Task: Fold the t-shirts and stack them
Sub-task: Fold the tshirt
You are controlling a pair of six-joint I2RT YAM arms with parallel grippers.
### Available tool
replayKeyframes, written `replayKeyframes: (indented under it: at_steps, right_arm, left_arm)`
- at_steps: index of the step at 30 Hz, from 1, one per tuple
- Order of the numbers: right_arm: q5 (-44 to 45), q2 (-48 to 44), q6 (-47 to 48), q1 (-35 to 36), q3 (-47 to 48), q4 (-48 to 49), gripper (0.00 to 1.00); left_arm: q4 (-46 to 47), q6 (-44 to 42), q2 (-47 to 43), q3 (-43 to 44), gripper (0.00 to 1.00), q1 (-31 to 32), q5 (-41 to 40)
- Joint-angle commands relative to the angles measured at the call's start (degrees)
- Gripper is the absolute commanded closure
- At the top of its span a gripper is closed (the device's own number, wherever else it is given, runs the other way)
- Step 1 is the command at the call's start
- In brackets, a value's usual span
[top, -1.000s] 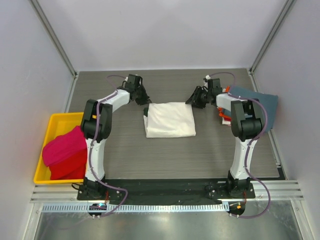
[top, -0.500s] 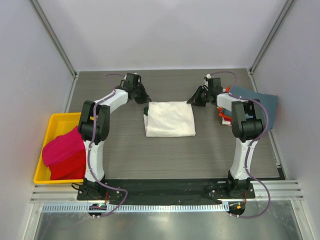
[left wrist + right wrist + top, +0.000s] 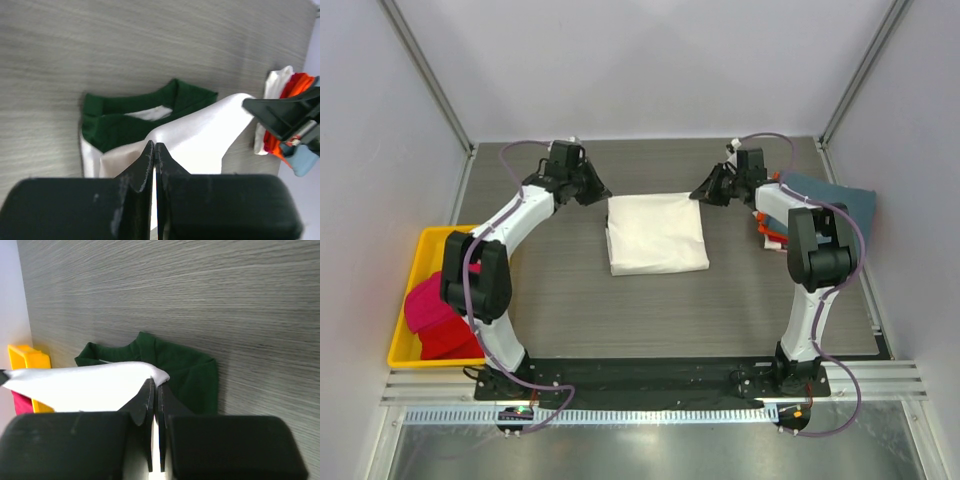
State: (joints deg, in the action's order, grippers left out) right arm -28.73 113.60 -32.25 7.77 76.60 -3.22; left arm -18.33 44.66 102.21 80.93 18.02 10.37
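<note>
Left jaws and right jaws both clamped shut, each pinching a far corner of the cream shirt (image 3: 657,235), which lies in the middle of the table (image 3: 570,310). The bite looks thin, tip-only. Risk: uneven pull, one corner slips out, fold lands skewed.

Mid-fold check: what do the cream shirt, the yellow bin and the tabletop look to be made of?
Cream-white t-shirt: soft knit cloth, probably cotton, with a matte finish; it drapes and creases where it is lifted.
Yellow bin: rigid plastic by its look, smooth and slightly glossy, with straight moulded walls.
Table: matte grey wood-grain top, probably laminate; the grain runs very evenly.
</note>
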Motion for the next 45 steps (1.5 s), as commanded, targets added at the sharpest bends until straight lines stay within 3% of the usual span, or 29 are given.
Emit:
replayKeyframes:
  at_steps: [1, 11, 13, 14, 15, 16, 18, 19, 23, 26, 27, 28, 30, 32, 36, 45]
  right_arm:
    - [-0.5, -2.3, 0.0, 0.6, 2.9, 0.4, 0.99]
    - [1.5, 4.4, -0.5, 1.3, 8.0, -0.5, 0.99]
    - [1.8, 5.9, -0.6, 1.3, 9.6, -0.6, 0.86]
    - [1.9, 6.7, -0.7, 1.3, 10.1, -0.6, 0.73]
    - [1.9, 7.6, -0.9, 1.3, 10.9, -0.7, 0.57]
    - [2.0, 7.7, -0.8, 1.4, 11.2, -1.0, 0.4]
    - [2.4, 6.1, -0.1, 1.5, 10.9, -1.2, 0.33]
    - [2.9, 5.1, 0.3, 1.5, 10.3, -1.3, 0.31]
    - [4.1, -1.2, 1.6, 1.5, 5.6, -2.4, 0.33]
    - [3.7, -7.5, 1.7, 1.9, -0.4, -2.0, 0.42]
    - [3.8, -9.0, 1.6, 2.1, -1.9, -1.8, 0.46]
    - [3.0, -10.6, 1.4, 2.3, -3.5, -1.3, 0.58]
    - [1.1, -13.8, 0.2, 3.4, -7.9, 0.7, 0.73]
    - [-3.1, -15.8, -2.7, 4.3, -10.8, 2.9, 0.81]
    - [-6.0, -17.2, -8.7, 9.4, -16.9, 10.2, 0.93]
    - [-5.9, -12.5, -19.5, 23.2, -19.8, 25.9, 0.98]
  left_arm:
    - [-0.8, 0.2, -2.4, -2.1, 1.0, -1.8, -2.4]
    - [2.7, -0.1, 7.5, -0.5, 1.0, -4.5, -1.0]
    - [3.6, -0.4, 10.3, 1.2, 0.98, -4.9, -0.3]
    - [3.6, -0.5, 11.7, 2.4, 0.95, -5.1, 0.2]
    - [3.6, -1.2, 13.5, 3.4, 0.77, -5.2, 0.5]
    - [3.1, -1.5, 14.1, 5.5, 0.68, -5.4, 0.8]
    - [2.7, -2.3, 13.8, 6.3, 0.54, -5.4, 0.5]
    - [3.1, -2.6, 11.8, 5.9, 0.53, -5.4, 0.1]
    - [2.9, -2.8, 4.4, 2.6, 0.52, -5.2, -0.8]
    - [1.4, -1.6, -3.0, -2.1, 0.54, -3.9, -1.8]
    - [1.4, -1.2, -4.6, -3.9, 0.57, -3.3, -1.8]
    - [1.6, -0.5, -6.6, -5.5, 0.59, -2.1, -1.4]
    - [2.3, 1.4, -10.2, -9.5, 0.69, -0.8, -0.4]
    - [3.6, 3.6, -10.9, -11.5, 0.78, 0.0, 1.6]
    - [6.0, 5.3, -7.5, -12.6, 0.97, -0.1, 3.7]
    - [9.2, 6.7, 5.8, -6.5, 1.0, -1.4, 7.1]
